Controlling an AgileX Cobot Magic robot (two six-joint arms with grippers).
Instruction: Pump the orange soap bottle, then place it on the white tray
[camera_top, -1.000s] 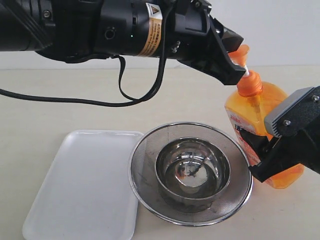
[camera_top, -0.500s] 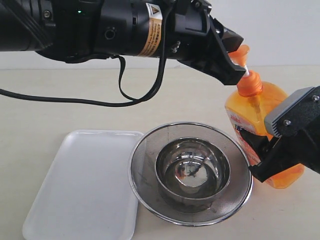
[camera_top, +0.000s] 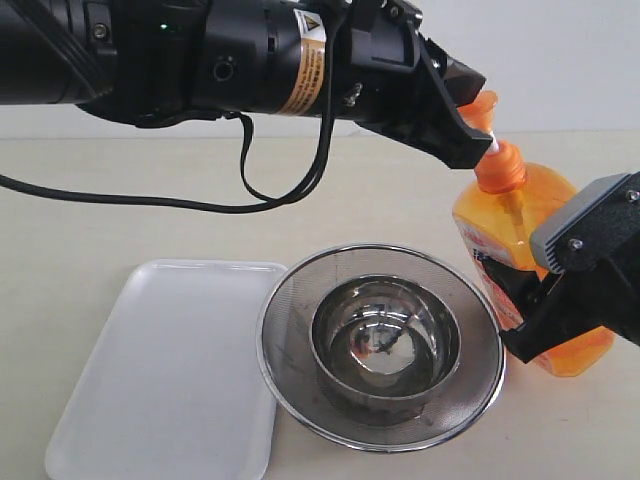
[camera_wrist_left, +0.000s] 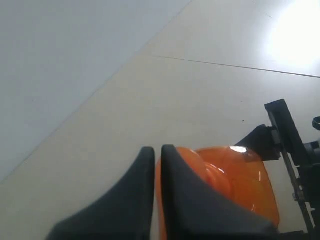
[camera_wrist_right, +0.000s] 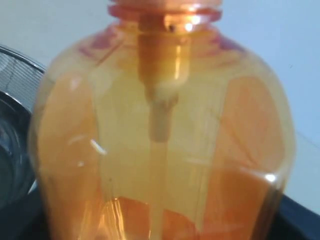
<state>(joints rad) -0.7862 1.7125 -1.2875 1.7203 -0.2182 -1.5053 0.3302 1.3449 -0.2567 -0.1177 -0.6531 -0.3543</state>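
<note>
Matte beige table (camera_top: 120, 225): right gripper (camera_top: 545, 295) clamps translucent orange soap bottle (camera_top: 510, 215); left gripper (camera_wrist_left: 158, 150), black wedge fingers closed, atop it

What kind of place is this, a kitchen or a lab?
Probably a robot lab bench, not a kitchen: bare table, a strainer and tray, and a robot arm over a bottle.

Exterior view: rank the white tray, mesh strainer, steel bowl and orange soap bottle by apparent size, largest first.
1. white tray and mesh strainer: they look about alike, so not ranked; the tray is cut off by the frame edge.
2. orange soap bottle, partly hidden.
3. steel bowl.
</note>
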